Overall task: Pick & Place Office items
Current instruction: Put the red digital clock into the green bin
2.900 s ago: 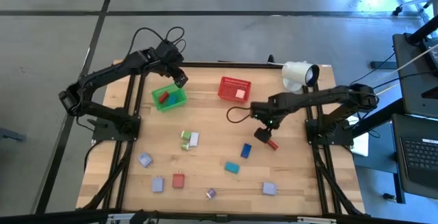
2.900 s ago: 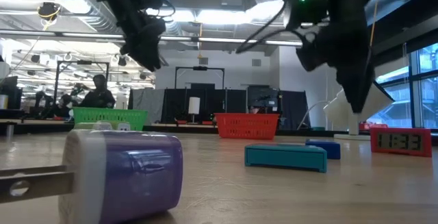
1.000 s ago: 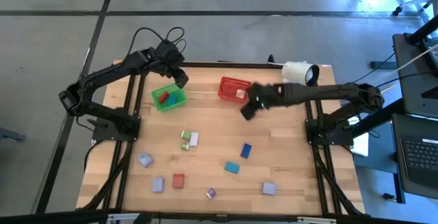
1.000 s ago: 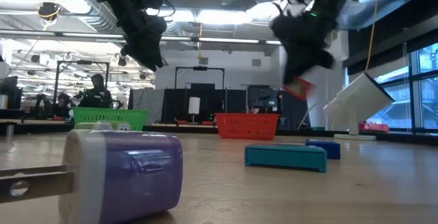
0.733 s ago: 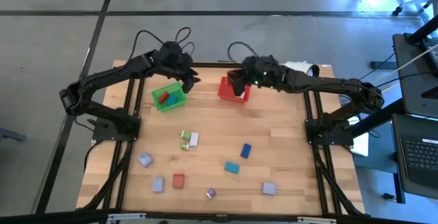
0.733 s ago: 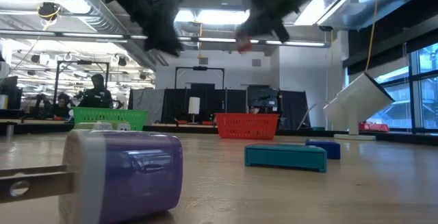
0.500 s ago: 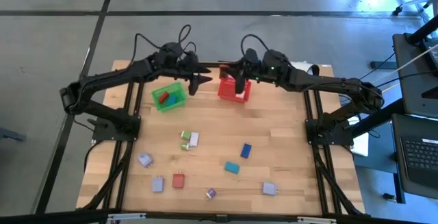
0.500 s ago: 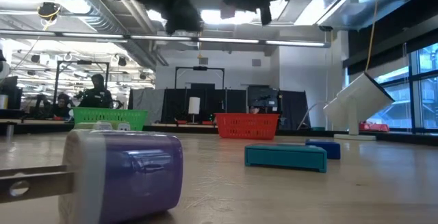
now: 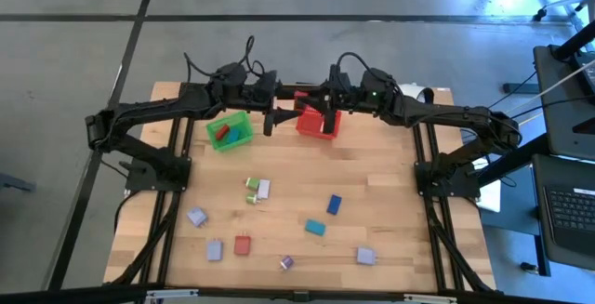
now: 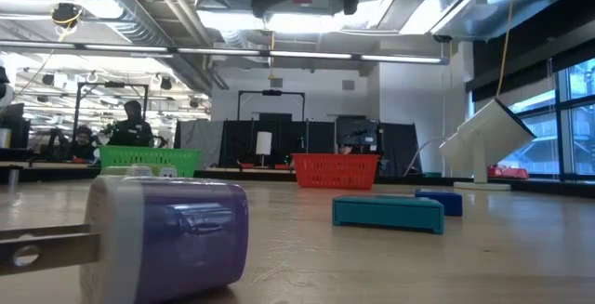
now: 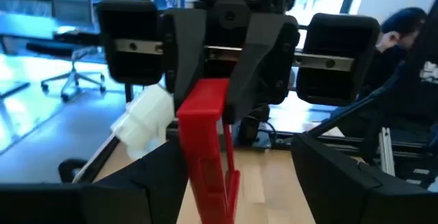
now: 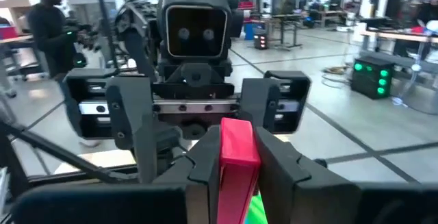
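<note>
Right gripper (image 9: 324, 109): fingers clamped on a red piece (image 12: 237, 157), above the red basket (image 9: 310, 123) near the tabletop's far edge.
Left gripper (image 9: 273, 116): fingers spread, facing it.
Done: some pieces lie in the green basket (image 9: 230, 131).
Left: eight or so pieces (image 9: 315, 227) on the tabletop (image 9: 400, 239).

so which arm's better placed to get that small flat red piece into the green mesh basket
Probably left: the left gripper is open, facing the red piece held in the right gripper, and the green mesh basket lies beside the left arm. It must take the piece first.
</note>
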Action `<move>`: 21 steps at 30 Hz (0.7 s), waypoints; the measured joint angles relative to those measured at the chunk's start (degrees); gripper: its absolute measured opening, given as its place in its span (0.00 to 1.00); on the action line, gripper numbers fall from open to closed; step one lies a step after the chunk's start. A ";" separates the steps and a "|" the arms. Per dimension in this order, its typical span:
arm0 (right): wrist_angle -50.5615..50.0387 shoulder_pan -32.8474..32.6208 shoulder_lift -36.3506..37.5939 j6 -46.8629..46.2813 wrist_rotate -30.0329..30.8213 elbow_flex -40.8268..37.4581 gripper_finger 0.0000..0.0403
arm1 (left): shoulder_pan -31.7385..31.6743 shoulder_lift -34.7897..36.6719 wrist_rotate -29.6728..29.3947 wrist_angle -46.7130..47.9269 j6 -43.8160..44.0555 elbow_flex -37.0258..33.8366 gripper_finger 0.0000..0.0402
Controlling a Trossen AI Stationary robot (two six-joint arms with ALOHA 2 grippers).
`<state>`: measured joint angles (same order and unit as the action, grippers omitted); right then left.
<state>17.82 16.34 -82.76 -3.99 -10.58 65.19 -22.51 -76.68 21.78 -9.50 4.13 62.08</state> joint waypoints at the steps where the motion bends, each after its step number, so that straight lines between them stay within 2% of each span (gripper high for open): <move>1: 0.24 0.00 0.01 0.01 0.01 0.00 0.18 | 0.39 -0.19 0.00 -0.42 -0.73 0.00 0.61; 5: 1.18 -0.33 0.02 0.12 -1.13 0.00 0.18 | 1.08 -0.23 -0.21 -1.31 -2.14 0.00 0.58; 14: 5.36 -1.94 -0.02 3.32 -0.94 -0.02 0.18 | 1.27 -0.23 0.68 -1.90 1.11 0.00 0.50; 21: 5.79 -2.52 -0.02 3.72 -0.99 -0.02 0.18 | 1.47 -0.42 0.74 -2.62 2.07 0.00 0.37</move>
<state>23.61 13.82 -82.78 -0.27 -11.56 65.17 -21.04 -77.10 22.52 -12.12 6.20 62.08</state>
